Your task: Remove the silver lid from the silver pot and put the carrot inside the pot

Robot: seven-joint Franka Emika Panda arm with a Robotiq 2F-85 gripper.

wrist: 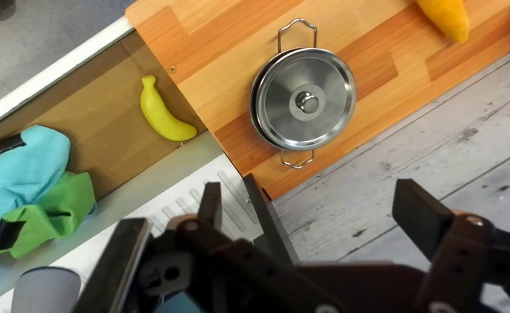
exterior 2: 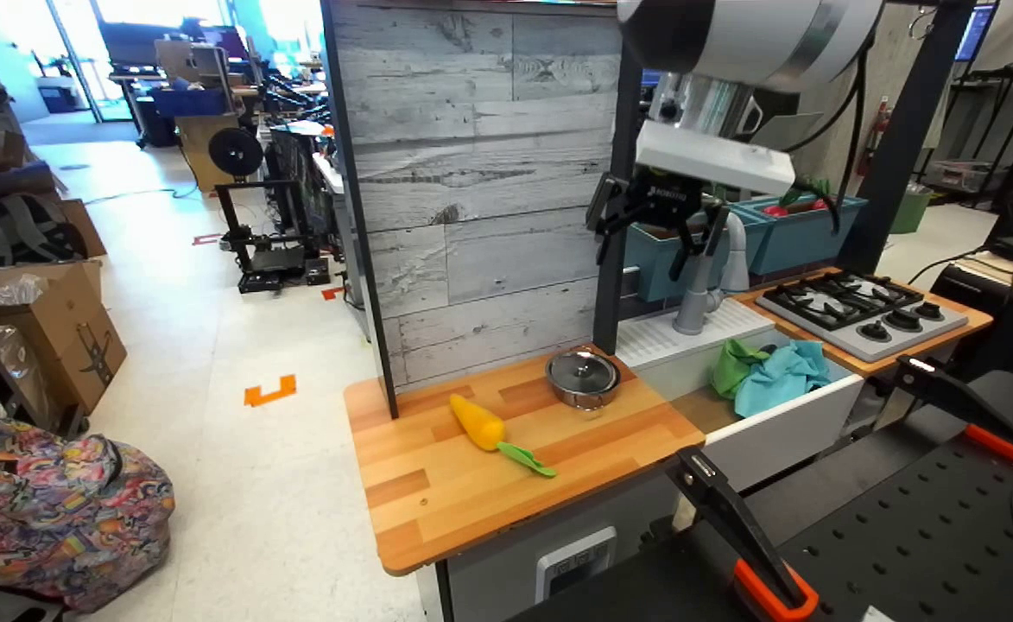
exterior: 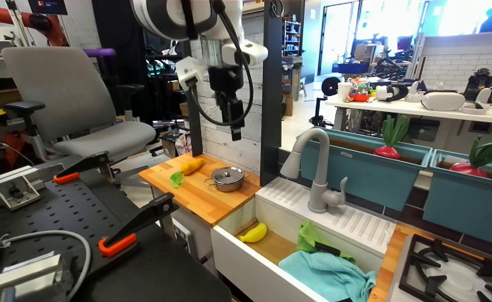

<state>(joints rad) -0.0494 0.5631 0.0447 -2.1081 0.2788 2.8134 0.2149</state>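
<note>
The silver pot (exterior: 229, 186) stands on the wooden counter, also in an exterior view (exterior 2: 582, 400) and the wrist view (wrist: 253, 104). The silver lid (exterior: 227, 174) lies on top of it, knob up; it shows in an exterior view (exterior 2: 582, 370) and, slightly off-centre, in the wrist view (wrist: 309, 121). The orange carrot (exterior 2: 478, 423) with a green end lies on the counter beside the pot, also in an exterior view (exterior: 192, 166); only its orange tip shows in the wrist view (wrist: 448, 17). My gripper (wrist: 310, 191) is open and empty, high above the counter, in both exterior views (exterior: 236, 133) (exterior 2: 642, 261).
A grey plank wall (exterior 2: 489, 216) and dark post (exterior: 272, 92) rise behind the counter (exterior 2: 402, 518). The sink (exterior: 266, 260) holds a yellow banana (exterior: 254, 233), a blue cloth (exterior: 325, 272) and a green cloth (exterior: 306, 237). A grey tap (exterior: 320, 167) stands behind it.
</note>
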